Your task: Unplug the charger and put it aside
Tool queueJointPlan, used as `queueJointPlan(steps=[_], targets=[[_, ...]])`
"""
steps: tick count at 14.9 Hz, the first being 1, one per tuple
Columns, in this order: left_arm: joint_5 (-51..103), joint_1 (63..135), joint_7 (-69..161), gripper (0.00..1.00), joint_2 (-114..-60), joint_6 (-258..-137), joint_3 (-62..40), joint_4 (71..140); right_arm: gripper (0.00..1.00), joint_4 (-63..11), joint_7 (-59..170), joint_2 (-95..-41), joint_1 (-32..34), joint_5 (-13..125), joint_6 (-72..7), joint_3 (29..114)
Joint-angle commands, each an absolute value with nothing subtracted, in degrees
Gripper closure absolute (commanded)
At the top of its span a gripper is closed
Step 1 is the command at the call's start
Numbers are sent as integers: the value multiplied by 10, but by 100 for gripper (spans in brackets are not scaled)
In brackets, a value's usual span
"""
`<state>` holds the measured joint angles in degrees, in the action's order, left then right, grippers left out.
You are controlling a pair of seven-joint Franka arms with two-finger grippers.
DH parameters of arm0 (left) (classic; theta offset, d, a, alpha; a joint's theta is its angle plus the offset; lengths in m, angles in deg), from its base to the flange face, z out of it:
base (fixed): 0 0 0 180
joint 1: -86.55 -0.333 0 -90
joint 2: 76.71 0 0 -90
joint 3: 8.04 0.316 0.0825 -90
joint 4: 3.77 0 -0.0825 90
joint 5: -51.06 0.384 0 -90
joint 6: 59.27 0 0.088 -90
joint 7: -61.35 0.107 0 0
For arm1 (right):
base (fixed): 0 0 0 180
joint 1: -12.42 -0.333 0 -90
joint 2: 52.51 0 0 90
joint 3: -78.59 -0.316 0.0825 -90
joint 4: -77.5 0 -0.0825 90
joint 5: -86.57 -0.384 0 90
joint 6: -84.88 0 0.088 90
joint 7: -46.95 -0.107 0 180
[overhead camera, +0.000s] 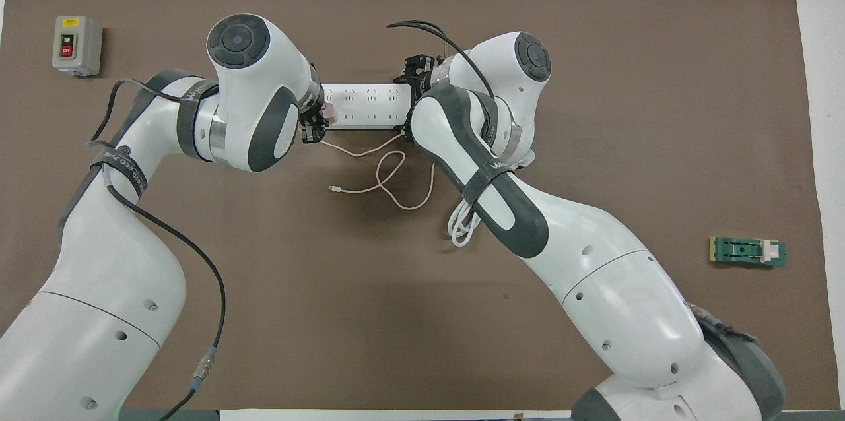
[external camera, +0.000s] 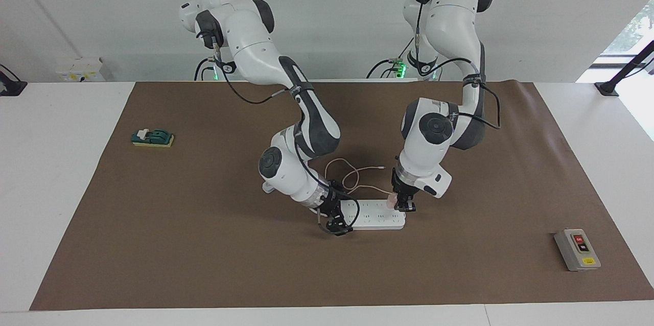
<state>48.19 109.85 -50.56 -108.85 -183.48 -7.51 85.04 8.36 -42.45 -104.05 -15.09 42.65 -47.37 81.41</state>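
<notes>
Right now the left gripper (external camera: 403, 204) is clamped tight on the charger (external camera: 391, 201), the little pink cube seated in the power strip (external camera: 375, 219) at the end toward the left arm. That strip lies lengthwise across the table, and the right gripper (external camera: 334, 223) is pressed down at its other end; its fingers are open. So the plug sits directly under the left gripper, and I'd judge the pull must go straight up, square to the strip, its pink cable (overhead camera: 386, 177) trailing toward the robots.
</notes>
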Motion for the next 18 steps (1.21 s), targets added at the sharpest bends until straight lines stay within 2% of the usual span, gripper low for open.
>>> queueJointPlan(steps=[1, 5, 7, 10, 12, 18], targets=[[492, 1106, -516, 100, -1082, -1863, -66, 870, 0, 81, -402, -1046, -152, 410, -502, 815], [492, 1107, -516, 100, -1082, -1862, -66, 870, 0, 80, -403, -1046, -152, 410, -513, 815], [491, 1106, -516, 100, -1082, -1859, -66, 866, 7, 80, -404, -1046, -153, 410, -513, 815], [489, 1100, -514, 100, -1083, -1847, -67, 850, 23, 81, -404, -1045, -153, 410, -512, 815], [488, 1098, -512, 100, -1084, -1825, -67, 835, 27, 81, -404, -1045, -152, 410, -512, 815], [489, 1090, -507, 100, -1082, -1791, -67, 825, 24, 80, -404, -1045, -153, 410, -513, 815]])
